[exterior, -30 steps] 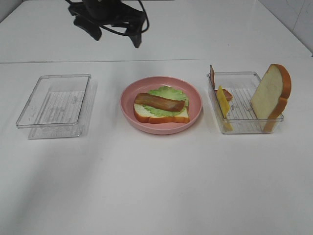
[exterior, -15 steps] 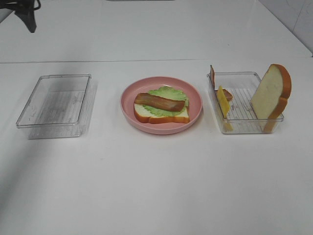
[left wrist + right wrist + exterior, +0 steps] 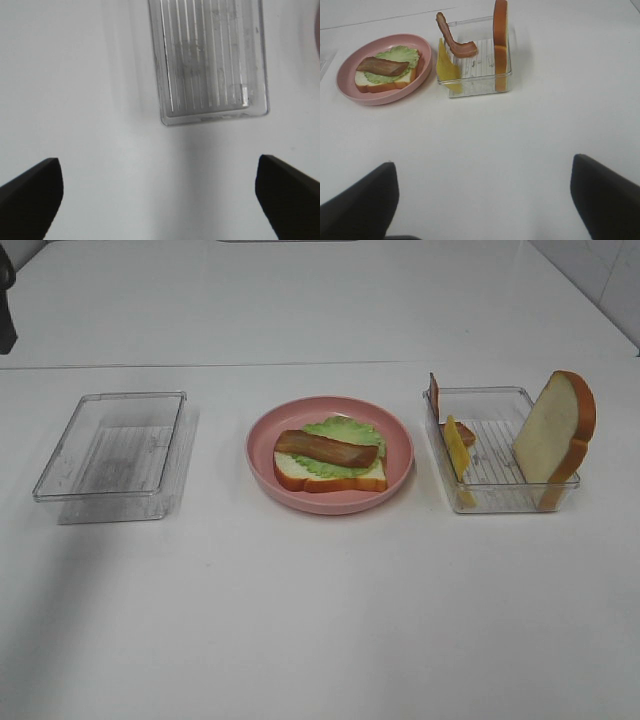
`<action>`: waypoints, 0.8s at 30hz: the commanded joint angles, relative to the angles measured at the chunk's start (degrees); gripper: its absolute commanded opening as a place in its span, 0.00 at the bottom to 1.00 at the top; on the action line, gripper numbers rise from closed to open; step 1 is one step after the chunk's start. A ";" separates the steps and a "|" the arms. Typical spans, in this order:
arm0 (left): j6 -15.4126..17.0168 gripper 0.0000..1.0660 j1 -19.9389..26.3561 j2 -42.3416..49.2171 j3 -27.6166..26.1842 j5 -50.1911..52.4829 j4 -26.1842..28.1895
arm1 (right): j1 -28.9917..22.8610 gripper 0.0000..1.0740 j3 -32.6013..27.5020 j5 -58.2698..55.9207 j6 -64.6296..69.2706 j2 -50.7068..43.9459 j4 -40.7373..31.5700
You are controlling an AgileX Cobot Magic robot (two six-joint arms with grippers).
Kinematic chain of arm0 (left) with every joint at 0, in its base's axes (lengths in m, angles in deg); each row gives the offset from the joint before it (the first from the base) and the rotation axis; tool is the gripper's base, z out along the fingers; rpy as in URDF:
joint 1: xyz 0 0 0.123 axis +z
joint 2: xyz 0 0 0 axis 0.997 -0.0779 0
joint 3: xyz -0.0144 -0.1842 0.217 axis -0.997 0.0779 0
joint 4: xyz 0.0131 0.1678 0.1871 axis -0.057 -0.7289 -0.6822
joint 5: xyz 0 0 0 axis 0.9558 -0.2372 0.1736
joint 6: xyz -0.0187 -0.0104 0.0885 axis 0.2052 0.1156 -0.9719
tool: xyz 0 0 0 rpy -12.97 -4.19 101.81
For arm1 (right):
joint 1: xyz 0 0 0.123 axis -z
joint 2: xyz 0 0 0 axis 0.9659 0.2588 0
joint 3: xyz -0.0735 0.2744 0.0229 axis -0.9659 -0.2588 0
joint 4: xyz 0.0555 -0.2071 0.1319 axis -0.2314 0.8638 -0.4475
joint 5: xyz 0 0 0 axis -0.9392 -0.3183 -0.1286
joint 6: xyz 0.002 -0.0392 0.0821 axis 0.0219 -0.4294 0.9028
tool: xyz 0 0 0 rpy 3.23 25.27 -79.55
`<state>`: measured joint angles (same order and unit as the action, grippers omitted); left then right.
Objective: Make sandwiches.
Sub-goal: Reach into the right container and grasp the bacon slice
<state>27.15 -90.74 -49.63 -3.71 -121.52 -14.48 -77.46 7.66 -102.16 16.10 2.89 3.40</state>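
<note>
Found the sandwich (image 3: 330, 462) half-built on the pink plate (image 3: 262, 440): bottom bread slice (image 3: 298, 478), lettuce (image 3: 345, 429) over it, bacon strip (image 3: 328, 448) lying across the top. Noted no cheese and no top slice on the stack yet. Located the cheese square (image 3: 457, 448) at the right tray (image 3: 505, 503), propped on edge along the wall nearest the plate, thin edge up, long axis running far-to-near along that wall; cannot tell whether inside or outside the wall. Logged a second bacon strip (image 3: 455, 42) curled up at the tray's far corner, and the second bread slice (image 3: 553, 428) standing upright at the tray's outer end. Checked left gripper (image 3: 160, 200): jaws spread wide, nothing between them, above the table (image 3: 75, 75) with the left tray (image 3: 215, 119) ahead, well apart from any food. Checked right gripper (image 3: 482, 200): jaws apart, nothing held, plate and right tray both ahead of it, well apart. Judged cheese the next piece, and the right arm much the nearer one. Expect a need to bring the jaws down across the thin edge, square to the cheese's long axis, then carry it across to the plate. Risk, as a guess: nudging the curled bacon or tipping the cheese flat
</note>
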 commanded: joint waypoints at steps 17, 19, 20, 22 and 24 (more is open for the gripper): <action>0.17 0.94 -1.89 61.13 40.16 3.55 -4.64 | 0.06 0.81 -0.17 0.74 -0.06 -1.72 -0.11; 0.06 0.94 -1.89 64.29 41.25 3.15 -4.70 | 0.06 0.81 -0.17 0.74 -0.06 -1.72 -0.11; 0.06 0.94 -1.89 69.67 42.91 2.41 -4.41 | 0.06 0.81 -0.17 0.74 -0.06 -1.72 -0.11; 0.06 0.94 -1.89 75.34 44.12 1.09 -3.95 | 0.06 0.81 -0.17 0.74 -0.06 -1.72 -0.11; 0.06 0.94 -1.89 77.92 44.69 0.40 -3.61 | 0.06 0.81 -0.17 0.74 -0.06 -1.72 -0.11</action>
<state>27.44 -92.29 27.43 40.76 -120.66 -18.49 -77.46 7.66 -102.16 16.10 2.89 3.40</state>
